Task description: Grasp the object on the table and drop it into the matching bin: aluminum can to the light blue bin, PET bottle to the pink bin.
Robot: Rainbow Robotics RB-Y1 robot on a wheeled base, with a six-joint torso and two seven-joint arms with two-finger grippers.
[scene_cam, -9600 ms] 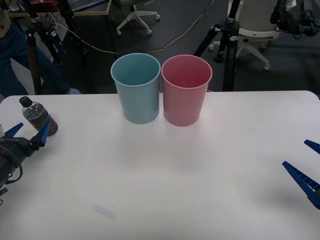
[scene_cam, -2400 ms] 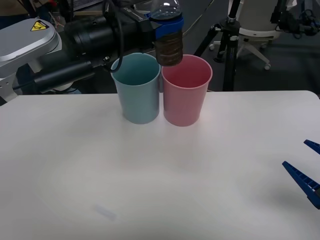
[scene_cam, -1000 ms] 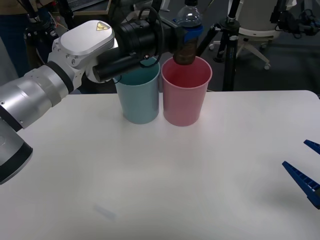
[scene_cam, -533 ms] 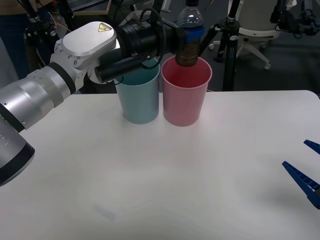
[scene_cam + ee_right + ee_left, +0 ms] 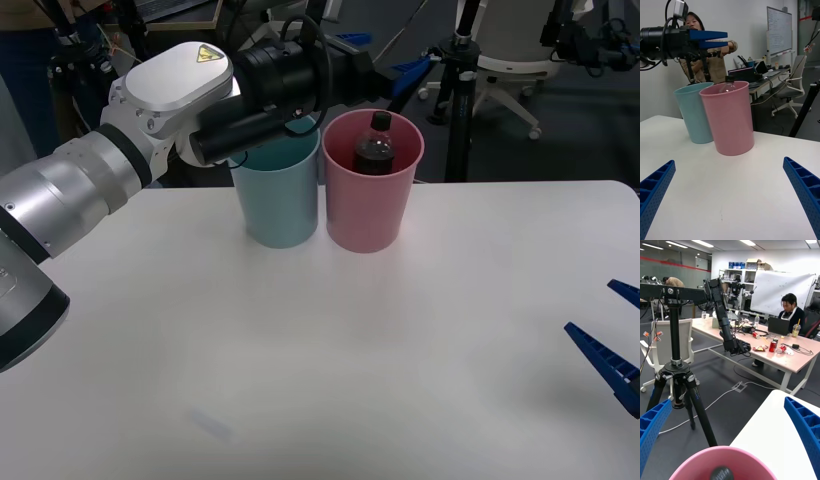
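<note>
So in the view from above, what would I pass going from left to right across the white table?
The pale blue-teal round plastic bin → the pink round plastic bin, holding the small clear black-capped bottle → bare white tabletop → the right gripper, blue ribbed fingers open.

I read no words or numbers, just a yellow triangular warning sign (image 5: pixel 207 53) on my left arm's housing.

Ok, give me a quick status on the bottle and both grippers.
Left gripper open above the pink bin. PET bottle upright inside it. Right gripper open, well above the table. Nothing in the way.
</note>
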